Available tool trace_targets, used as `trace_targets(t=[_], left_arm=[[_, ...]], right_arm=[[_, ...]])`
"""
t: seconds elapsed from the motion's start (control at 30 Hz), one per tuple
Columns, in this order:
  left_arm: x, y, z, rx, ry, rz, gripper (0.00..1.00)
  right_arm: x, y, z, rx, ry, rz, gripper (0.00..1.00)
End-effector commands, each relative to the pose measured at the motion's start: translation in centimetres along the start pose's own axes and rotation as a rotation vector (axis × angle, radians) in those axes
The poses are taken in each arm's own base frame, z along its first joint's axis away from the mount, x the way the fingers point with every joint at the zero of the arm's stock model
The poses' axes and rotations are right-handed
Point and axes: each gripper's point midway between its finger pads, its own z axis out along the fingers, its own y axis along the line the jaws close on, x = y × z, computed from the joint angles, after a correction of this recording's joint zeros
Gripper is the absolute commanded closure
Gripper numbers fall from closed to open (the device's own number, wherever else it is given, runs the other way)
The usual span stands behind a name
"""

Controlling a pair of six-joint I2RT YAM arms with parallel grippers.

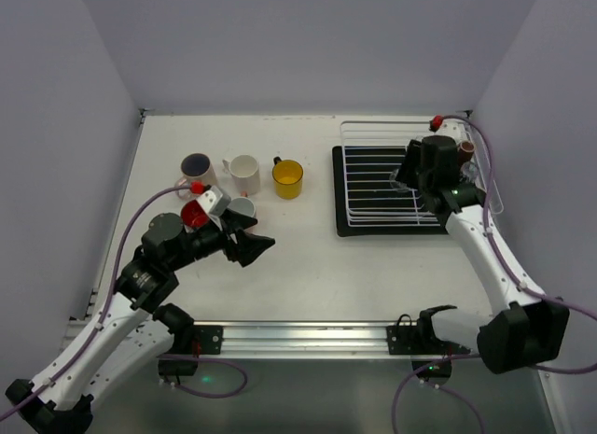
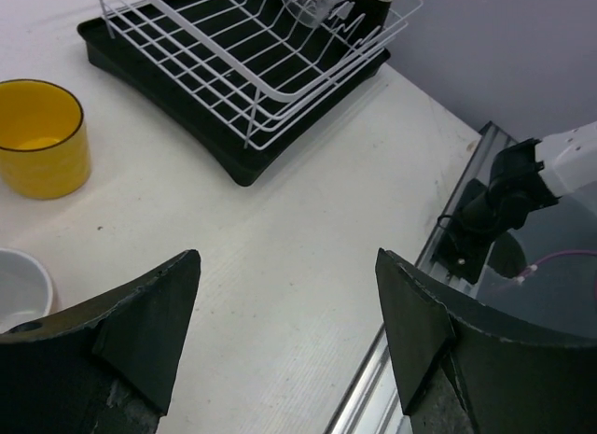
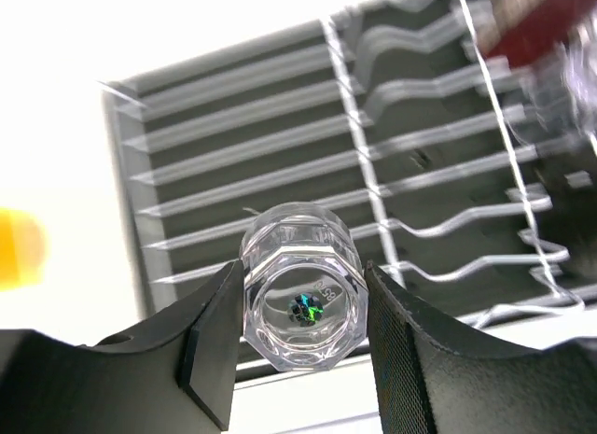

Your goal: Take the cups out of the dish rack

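Right gripper (image 3: pixel 300 308) is clamped on the clear glass (image 3: pixel 298 266), whose long axis points back toward the wrist, over the dish rack (image 3: pixel 233 154). Cups (image 1: pixel 244 173) already on the table stand well to the left, near the left gripper (image 1: pixel 256 245), whose jaws are apart and empty.

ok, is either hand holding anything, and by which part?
Right hand is shut on the clear glass, fingers pressing opposite sides of its faceted wall. Left hand is open, holding nothing.
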Motion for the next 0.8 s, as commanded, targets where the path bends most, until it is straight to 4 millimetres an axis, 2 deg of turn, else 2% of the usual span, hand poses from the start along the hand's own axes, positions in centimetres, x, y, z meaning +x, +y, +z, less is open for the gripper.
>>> trace_targets(t=[0.0, 0.03, 0.07, 0.1, 0.13, 0.17, 0.23, 0.27, 0.33, 0.37, 0.53, 0.57, 0.77], left_arm=[[-3.3, -2.5, 0.4, 0.119, -0.099, -0.050, 0.21], [-3.3, -2.6, 0.8, 0.133, -0.097, -0.069, 0.22], [-4.0, -3.2, 0.9, 0.160, -0.121, -0.103, 0.23], [-5.0, -4.0, 1.0, 0.207, -0.154, -0.105, 0.24], [-5.1, -4.2, 1.3, 0.232, -0.156, -0.127, 0.24], [-4.7, -5.1, 1.4, 0.288, -0.141, -0.184, 0.25], [-5.7, -6.0, 1.9, 0.365, -0.173, -0.208, 0.27], [-5.4, -6.3, 2.1, 0.390, -0.162, -0.262, 0.29], [-5.6, -6.5, 2.7, 0.420, -0.173, -0.288, 0.31], [-5.7, -6.5, 2.8, 0.424, -0.177, -0.321, 0.33], [-5.6, -6.0, 4.1, 0.443, -0.196, -0.408, 0.39], [-5.5, -6.1, 4.3, 0.448, -0.192, -0.430, 0.41], [-4.8, -6.3, 5.1, 0.455, -0.177, -0.467, 0.45]], right_arm=[[-5.7, 4.0, -5.1, -0.276, -0.212, 0.130, 0.85], [-5.1, 5.8, -6.4, -0.399, -0.203, 0.137, 0.85], [-6.5, 6.6, -9.0, -0.489, -0.283, 0.166, 0.85], [-4.7, 7.2, -9.2, -0.550, -0.255, 0.175, 0.85], [-4.4, 8.2, -10.4, -0.624, -0.250, 0.205, 0.85], [-4.4, 9.6, -13.0, -0.760, -0.264, 0.197, 0.85], [-2.7, 10.9, -14.6, -0.879, -0.218, 0.228, 0.85], [-2.9, 12.0, -16.8, -1.004, -0.238, 0.216, 0.85], [-1.4, 12.9, -18.8, -1.124, -0.201, 0.251, 0.85], [-1.6, 13.4, -20.3, -1.202, -0.222, 0.243, 0.85], [1.3, 16.3, -23.6, -1.374, -0.147, 0.208, 0.85], [1.4, 16.7, -24.0, -1.398, -0.149, 0.201, 0.85], [4.0, 18.4, -24.3, -1.480, -0.068, 0.219, 0.85]])
